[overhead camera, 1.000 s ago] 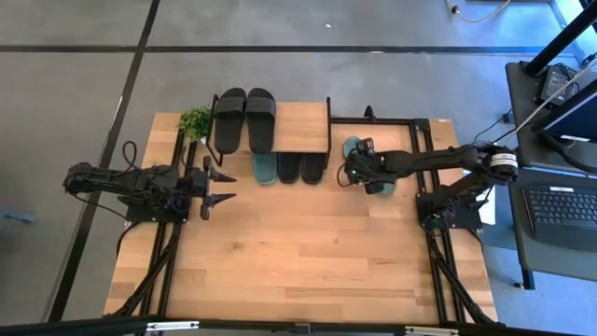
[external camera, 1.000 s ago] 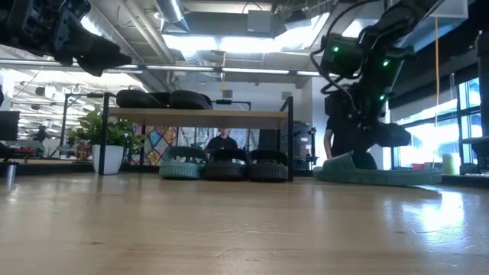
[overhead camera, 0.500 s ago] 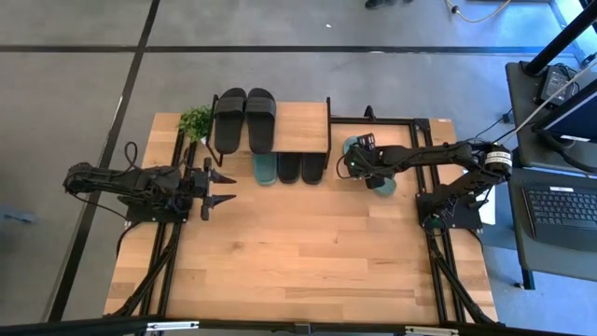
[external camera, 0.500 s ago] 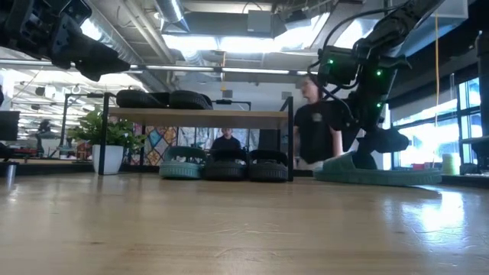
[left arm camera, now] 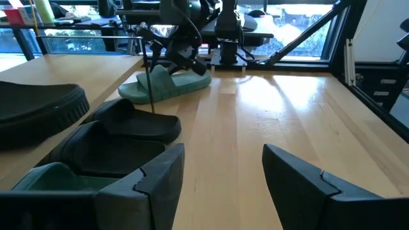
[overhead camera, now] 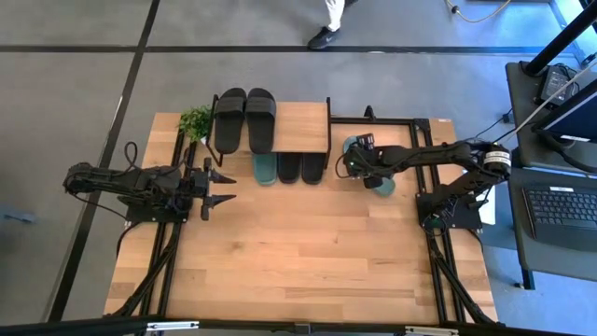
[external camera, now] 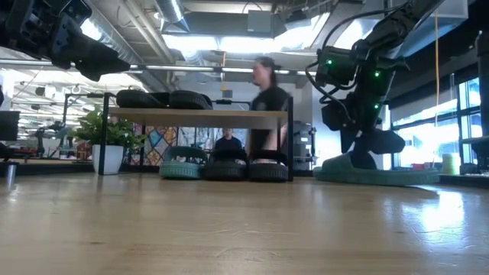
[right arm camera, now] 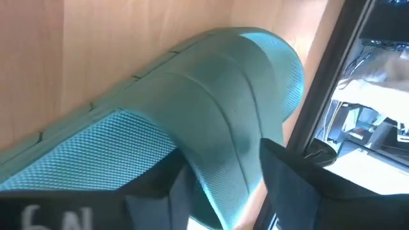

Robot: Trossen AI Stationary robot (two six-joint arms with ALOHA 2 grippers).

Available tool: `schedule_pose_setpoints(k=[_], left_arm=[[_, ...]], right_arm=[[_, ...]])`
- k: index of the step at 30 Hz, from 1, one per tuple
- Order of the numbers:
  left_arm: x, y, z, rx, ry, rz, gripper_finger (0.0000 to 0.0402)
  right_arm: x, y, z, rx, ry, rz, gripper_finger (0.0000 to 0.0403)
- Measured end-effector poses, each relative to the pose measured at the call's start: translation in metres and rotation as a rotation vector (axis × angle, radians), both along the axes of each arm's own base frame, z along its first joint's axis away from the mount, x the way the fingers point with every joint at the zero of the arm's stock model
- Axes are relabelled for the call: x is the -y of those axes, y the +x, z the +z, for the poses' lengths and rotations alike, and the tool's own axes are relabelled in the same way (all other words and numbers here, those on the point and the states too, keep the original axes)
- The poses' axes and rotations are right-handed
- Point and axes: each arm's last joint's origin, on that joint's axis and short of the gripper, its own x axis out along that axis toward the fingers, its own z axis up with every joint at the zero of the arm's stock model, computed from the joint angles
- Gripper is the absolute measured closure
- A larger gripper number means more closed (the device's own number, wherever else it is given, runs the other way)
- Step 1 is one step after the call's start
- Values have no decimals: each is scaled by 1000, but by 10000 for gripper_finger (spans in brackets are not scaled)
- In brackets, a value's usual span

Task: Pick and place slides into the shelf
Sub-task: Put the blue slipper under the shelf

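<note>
Just right of the shelf (overhead camera: 291,126), the right gripper (overhead camera: 355,164) straddles the strap of a teal slide (right arm camera: 217,121) lying on the tabletop (overhead camera: 308,252), fingers spread either side. Left of the shelf, the left gripper (overhead camera: 225,188) hovers with fingers spread, empty.
</note>
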Motion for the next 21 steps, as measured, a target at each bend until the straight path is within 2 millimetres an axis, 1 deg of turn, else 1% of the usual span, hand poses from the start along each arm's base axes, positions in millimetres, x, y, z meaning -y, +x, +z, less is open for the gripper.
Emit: schedule_pose_setpoints(k=[6, 9, 12, 14, 17, 21], left_arm=[[0, 0, 0, 0, -1, 0, 198], [0, 0, 0, 0, -1, 0, 198], [0, 0, 0, 0, -2, 0, 198], [0, 0, 0, 0, -2, 0, 198], [0, 0, 0, 0, -2, 0, 198], [0, 0, 0, 1, -3, 1, 198]], right_arm=[[1, 3, -11, -54, 4, 11, 289], [1, 3, -15, -69, 7, 11, 331], [1, 3, -14, -65, 6, 7, 379], [1, 3, -13, -45, 7, -8, 389], [0, 4, -8, -23, -15, -74, 386], [-7, 4, 13, -38, -11, -150, 390]])
